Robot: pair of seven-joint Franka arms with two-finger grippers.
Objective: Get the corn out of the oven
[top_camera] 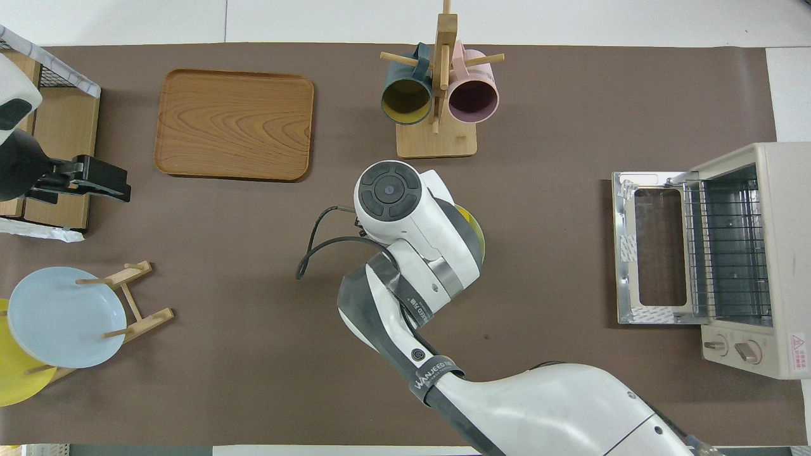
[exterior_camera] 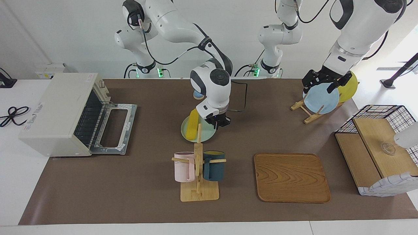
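Observation:
The yellow corn [exterior_camera: 193, 123] lies on a pale green plate [exterior_camera: 206, 135] in the middle of the table, nearer to the robots than the mug rack. My right gripper [exterior_camera: 219, 122] is at the plate's rim, on the side toward the left arm's end. In the overhead view the right arm covers the plate, and only a yellow sliver of the corn [top_camera: 474, 227] shows. The off-white oven [exterior_camera: 58, 111] stands at the right arm's end with its door [exterior_camera: 115, 128] folded down and its wire rack [top_camera: 728, 247] bare. My left gripper [exterior_camera: 321, 83] waits open high above the table between the plate rack and the tray.
A wooden mug rack [exterior_camera: 198, 163] holds a pink and a dark blue mug. A wooden tray [exterior_camera: 291, 178] lies beside it. A blue plate [exterior_camera: 321, 98] and a yellow plate [exterior_camera: 349, 85] stand in a rack. A wire-and-wood shelf basket [exterior_camera: 378, 150] sits at the left arm's end.

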